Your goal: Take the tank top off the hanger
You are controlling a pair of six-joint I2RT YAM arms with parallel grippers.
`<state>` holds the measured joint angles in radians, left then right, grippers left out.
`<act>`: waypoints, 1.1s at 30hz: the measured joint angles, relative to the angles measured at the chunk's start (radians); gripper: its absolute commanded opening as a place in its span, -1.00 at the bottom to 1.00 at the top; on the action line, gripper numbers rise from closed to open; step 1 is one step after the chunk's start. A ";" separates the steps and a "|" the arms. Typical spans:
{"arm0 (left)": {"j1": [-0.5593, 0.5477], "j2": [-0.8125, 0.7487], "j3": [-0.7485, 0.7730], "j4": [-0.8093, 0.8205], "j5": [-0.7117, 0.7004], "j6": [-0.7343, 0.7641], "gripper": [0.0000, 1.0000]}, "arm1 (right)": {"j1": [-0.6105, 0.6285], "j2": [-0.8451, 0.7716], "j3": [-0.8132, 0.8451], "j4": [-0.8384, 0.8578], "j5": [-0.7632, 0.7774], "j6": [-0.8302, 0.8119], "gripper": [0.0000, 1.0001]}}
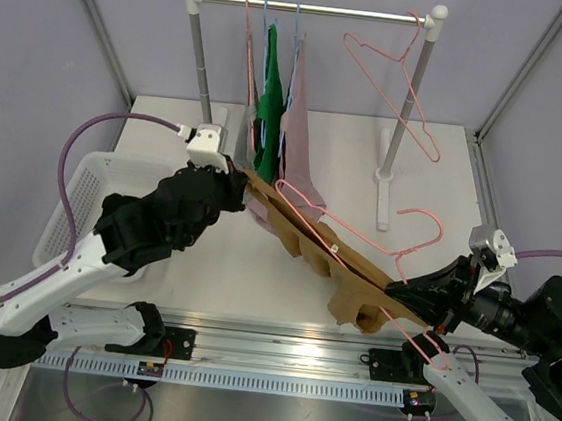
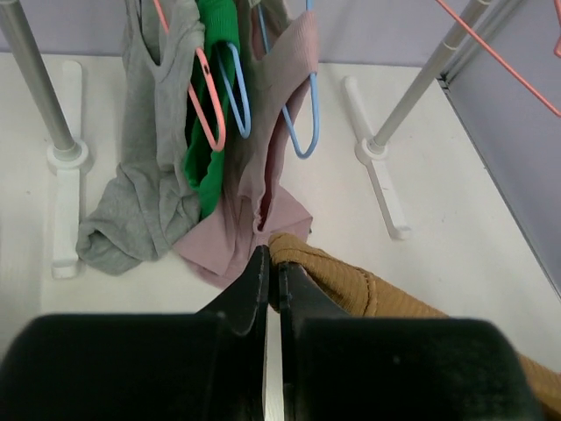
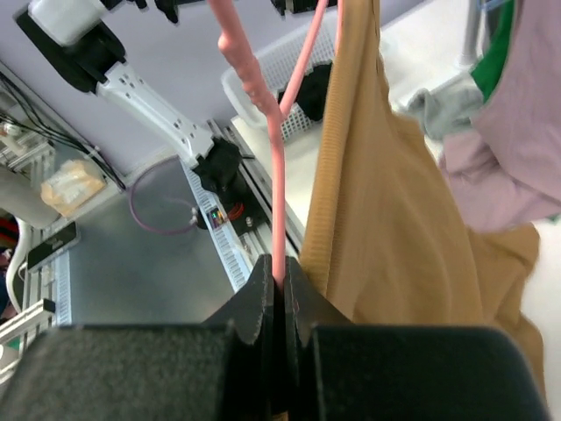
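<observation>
- Strung diagonally over the counter (image 1: 215,264), upper-left to lower-right: tank top (image 1: 322,253).
- Clenched on its far end, left jaws; clenched on the pink hanger (image 3: 276,175), right jaws.
- Next, probably: pull up-left along that line.

Tan ribbed tank top (image 1: 352,276), pink hanger (image 3: 276,215), white basket (image 1: 81,181)

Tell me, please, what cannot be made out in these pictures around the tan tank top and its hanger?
- Right wrist: the pink hanger, its far end cut off by the top edge.
- Top external: the left gripper, its tips hidden by its own wrist and the tan tank top.
- Top external: how much of the hanger sits inside the top; fabric covers it.
- Left wrist: the clothes rack, its rail cut off above.
</observation>
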<state>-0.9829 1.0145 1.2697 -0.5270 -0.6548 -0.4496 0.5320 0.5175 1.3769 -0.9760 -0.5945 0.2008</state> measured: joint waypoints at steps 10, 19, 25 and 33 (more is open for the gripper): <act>0.032 -0.285 -0.372 0.067 0.407 0.031 -1.00 | 0.000 0.000 -0.500 0.876 -0.049 0.239 -1.00; 0.005 -0.285 -0.495 0.047 0.601 0.030 -1.00 | 0.000 0.266 -0.518 1.494 0.127 0.277 -1.00; -0.036 -0.235 -0.469 -0.044 0.514 -0.008 -0.71 | 0.000 0.229 -0.287 1.101 0.311 0.189 -1.00; -0.100 -0.175 -0.313 -0.205 0.373 -0.069 0.98 | 0.000 0.286 0.063 0.531 0.536 0.122 -1.00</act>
<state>-1.0828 0.8391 0.9565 -0.7322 -0.2817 -0.5182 0.5323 0.8040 1.4395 -0.4454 -0.0589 0.3229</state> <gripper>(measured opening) 0.853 0.036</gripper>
